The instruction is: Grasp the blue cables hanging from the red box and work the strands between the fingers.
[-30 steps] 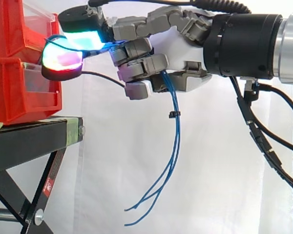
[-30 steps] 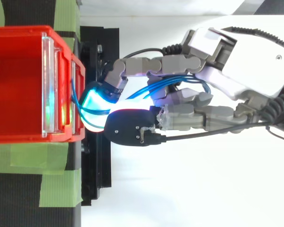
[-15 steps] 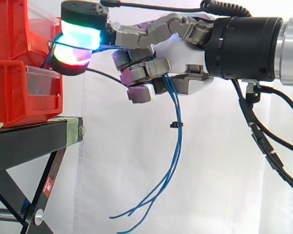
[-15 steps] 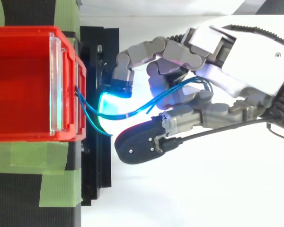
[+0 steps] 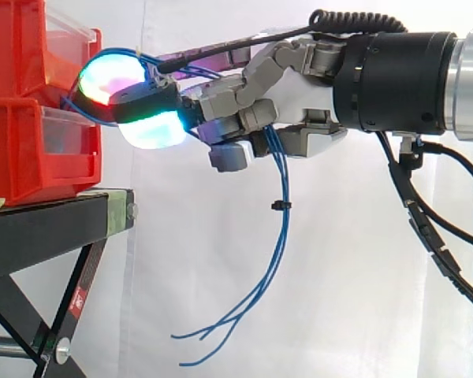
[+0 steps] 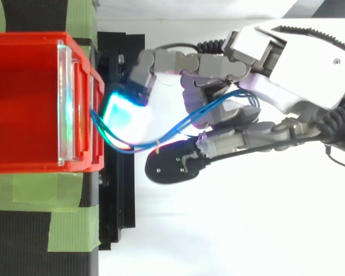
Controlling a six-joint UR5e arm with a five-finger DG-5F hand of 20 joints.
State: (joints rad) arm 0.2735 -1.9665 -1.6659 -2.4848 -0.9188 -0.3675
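Observation:
Thin blue cables (image 5: 281,228) run from the front of the red box (image 5: 31,110) across to my hand (image 5: 299,98) and then hang down in several loose strands, tied by a small black clip (image 5: 279,205). From above, the blue cables (image 6: 184,122) arc from the red box (image 6: 29,103) into the curled fingers. My hand (image 6: 287,69) comes in from the right with its fingers curled round the strands. Glowing fingertips (image 5: 154,126) sit just off the box front, cyan and multicoloured.
The red bins stand stacked on a black stand (image 5: 55,224) with green tape (image 6: 69,190) on its top. A white curtain hangs behind. Free room lies below and right of the hanging strands.
The fingers have shifted along the strands: the dark-backed fingertip dropped from above the box front to mid height, and the loose cable ends swung slightly left.

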